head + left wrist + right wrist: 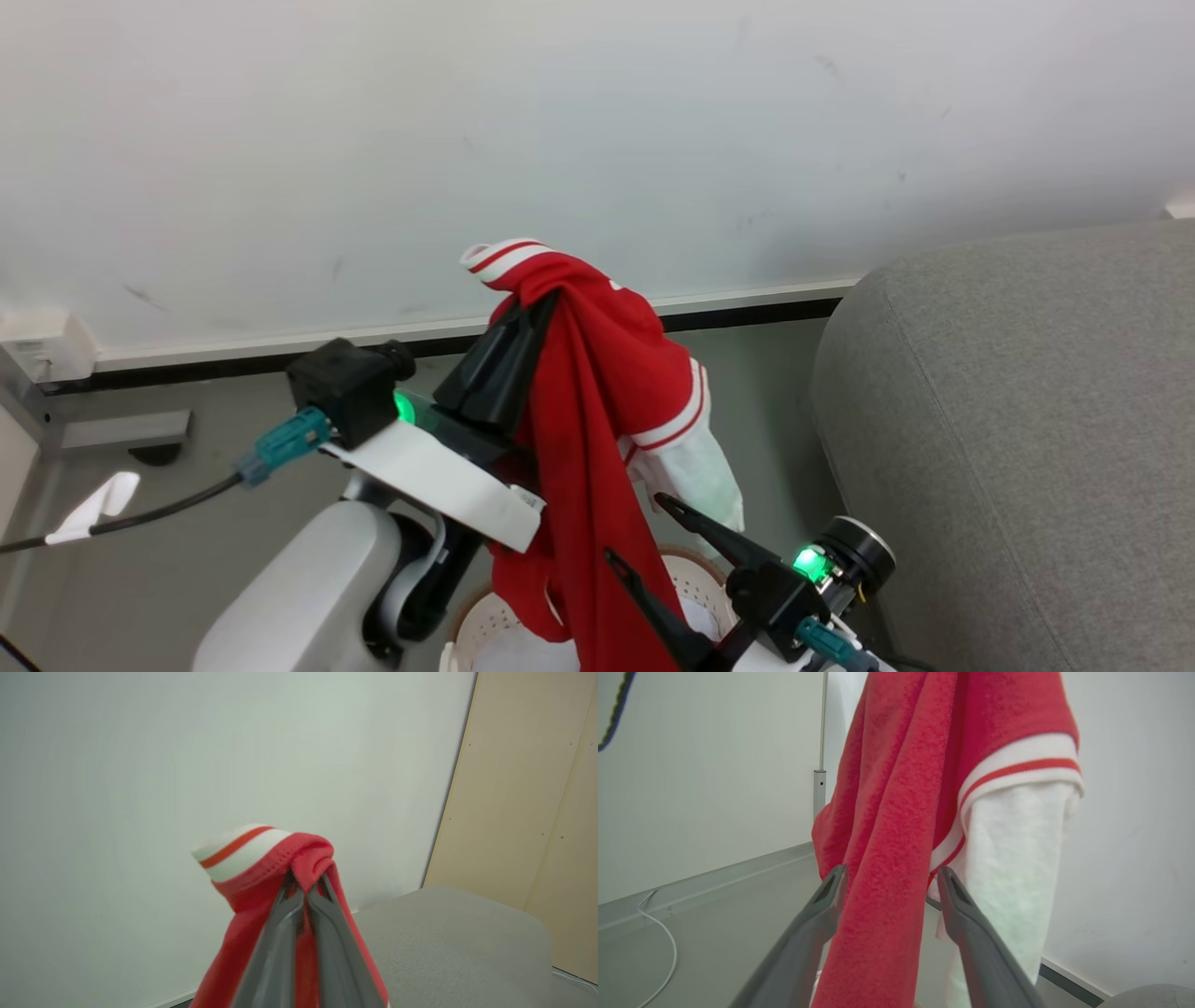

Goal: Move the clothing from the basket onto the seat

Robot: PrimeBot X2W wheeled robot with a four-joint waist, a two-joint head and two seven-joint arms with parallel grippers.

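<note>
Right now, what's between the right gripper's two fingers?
A hanging fold of the red clothing drops between the fingers of the right gripper, which stand wide apart and are not pinching it. The right wrist view shows this best.

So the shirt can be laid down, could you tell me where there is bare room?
The grey sofa, right of the basket, shows bare upholstery; the floor beside it is bare too. Crowded over the basket: the red garment hangs from the shut left gripper between the fingers of the open right gripper.
</note>
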